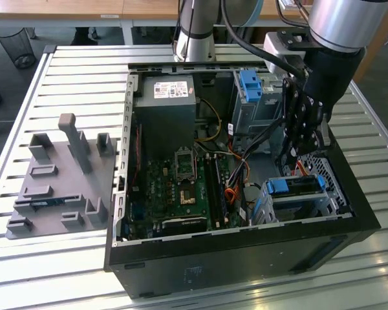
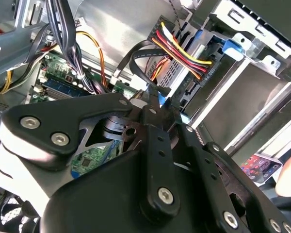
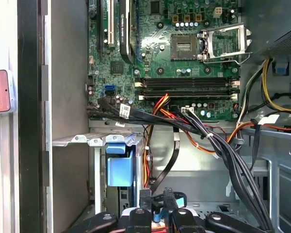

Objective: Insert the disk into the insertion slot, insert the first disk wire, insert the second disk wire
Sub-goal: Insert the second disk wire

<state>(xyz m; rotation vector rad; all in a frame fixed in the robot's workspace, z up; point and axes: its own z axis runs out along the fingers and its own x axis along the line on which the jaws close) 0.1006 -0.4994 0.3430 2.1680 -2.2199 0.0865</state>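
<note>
In the exterior view the disk (image 1: pixel 297 186), in its blue carrier, lies inside the insertion slot (image 1: pixel 337 192) at the case's front on the exterior view's right. My gripper (image 1: pixel 291 157) reaches down into the case just behind it. A bundle of red, yellow and black wires (image 2: pixel 184 51) ends in a black plug (image 2: pixel 206 69) seated against the disk's end. A flat black wire (image 2: pixel 136 56) loops round to my gripper (image 2: pixel 153 99), whose fingers are shut on its plug. In the first wrist view that black wire (image 3: pixel 169 162) drops to the gripper (image 3: pixel 155 196), beside the blue carrier (image 3: pixel 120 165).
The open case holds a motherboard (image 1: pixel 181 181), a grey power supply (image 1: pixel 165 110) and a taller cage with a blue latch (image 1: pixel 249 84). Loose black cables (image 3: pixel 223 145) cross above the drive bay. A grey fixture plate (image 1: pixel 58 187) lies on the slatted table at the exterior view's left.
</note>
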